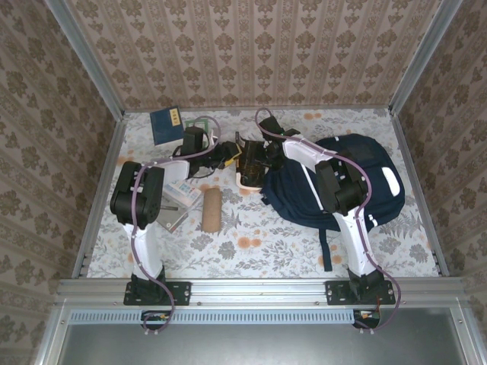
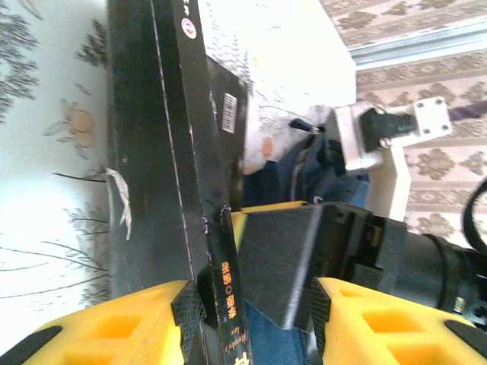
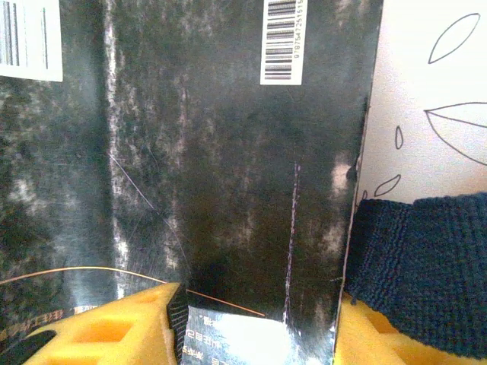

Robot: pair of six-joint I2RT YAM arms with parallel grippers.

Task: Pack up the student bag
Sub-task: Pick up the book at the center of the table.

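The navy student bag lies at the right of the table, its blue fabric behind the grippers and a knitted strap beside my right fingers. A thin black book lies tilted at mid-table, just left of the bag. My left gripper is open: the book's spine touches one pad, and a finger of the right gripper is beyond the gap. My right gripper is part open at the book, whose barcoded cover spans its fingers.
A blue book and a green-edged item lie at the back left. A cardboard tube and a pale box sit by the left arm. Patterned walls enclose the table on three sides.
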